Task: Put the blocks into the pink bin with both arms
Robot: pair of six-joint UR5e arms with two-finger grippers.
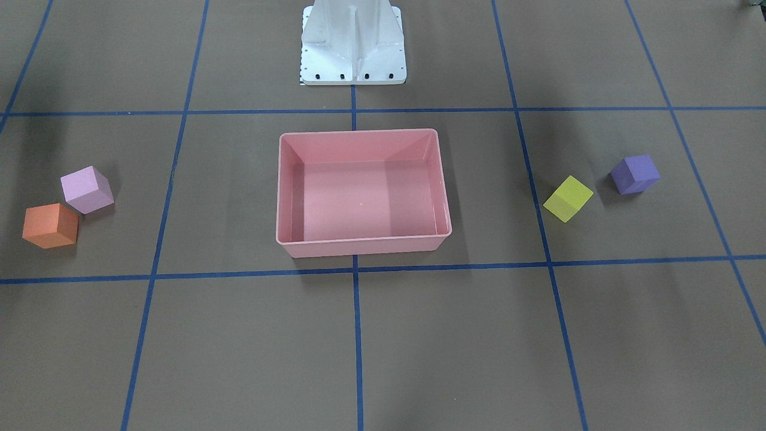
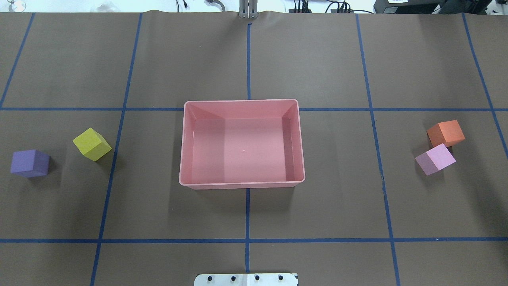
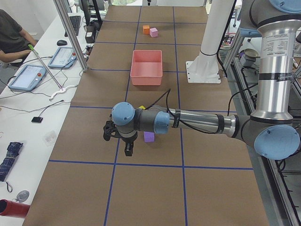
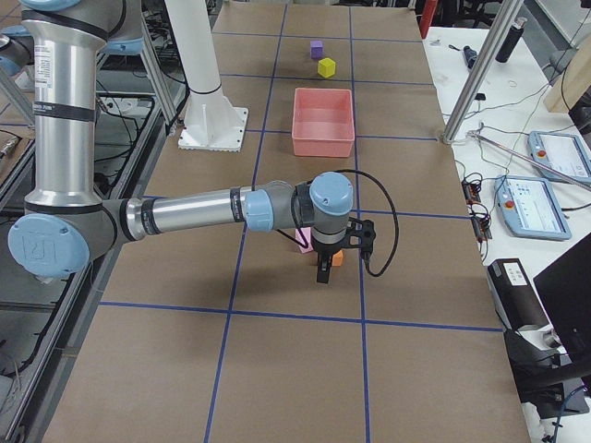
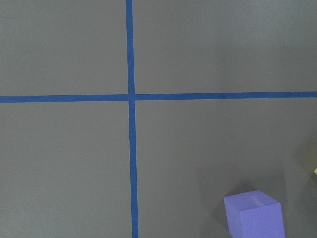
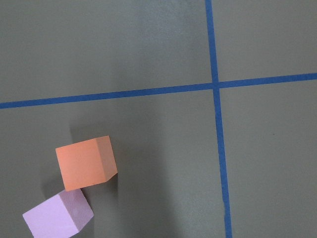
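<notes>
Pink bin (image 2: 242, 151) sits mid-worktop (image 2: 317, 59), long side across, straddling the centre blue tape line (image 2: 247, 214).

All four blocks lie on the worktop outside it. On the left are the purple block (image 2: 29, 163) and the yellow-green block (image 2: 92, 144), slightly apart, with the yellow-green one nearer the bin. On the right the orange block (image 2: 445, 133) is just beside the lilac block (image 2: 435, 159), with the orange one farther away.

Left gripper (image 3: 128, 149) points down, beside the purple block. Right gripper (image 4: 322, 272) points down by the orange and lilac pair. Cannot tell whether either set of fingers is apart or together.
</notes>
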